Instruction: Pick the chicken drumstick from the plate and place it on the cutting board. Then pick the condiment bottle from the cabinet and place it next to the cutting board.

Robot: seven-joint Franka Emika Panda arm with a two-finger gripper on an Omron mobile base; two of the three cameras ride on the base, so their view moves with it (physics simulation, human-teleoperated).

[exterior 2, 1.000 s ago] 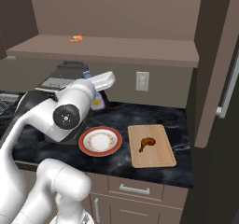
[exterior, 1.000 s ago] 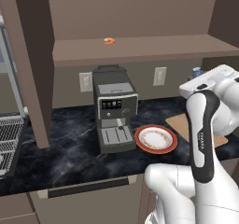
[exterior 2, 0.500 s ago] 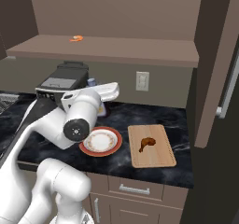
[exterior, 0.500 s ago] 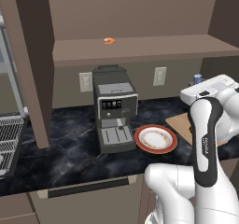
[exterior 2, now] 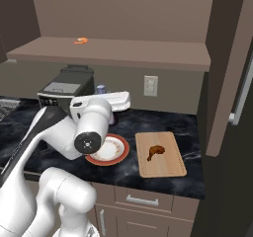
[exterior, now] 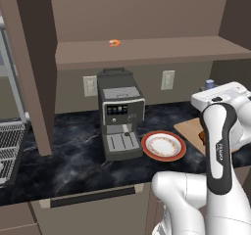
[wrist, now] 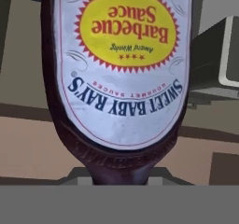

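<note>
The condiment bottle (wrist: 119, 73), dark brown with a yellow-and-white barbecue label that reads upside down, looms right in front of the hand camera. Its blue cap (exterior: 210, 83) pokes up behind the white hand. My gripper (exterior 2: 104, 95) is shut on the bottle, above the counter between the coffee machine and the cutting board (exterior 2: 168, 167). The chicken drumstick (exterior 2: 155, 151) lies on that tan board. The red-rimmed plate (exterior 2: 123, 154) sits bare to the board's left. The cabinet (exterior 2: 113, 54) shelf runs overhead.
A grey coffee machine (exterior: 119, 114) stands left of the plate (exterior: 147, 150). A tiny orange shrimp (exterior: 114, 43) lies on the cabinet shelf. Wall outlets (exterior: 167, 80) are behind. A wire rack (exterior: 7, 146) is at far left, and a tall brown panel (exterior 2: 227, 83) at right.
The hand with the bottle has sunk a little toward the counter and edged right. The arm's elbow has swung lower. Drumstick, board and plate have not moved.
</note>
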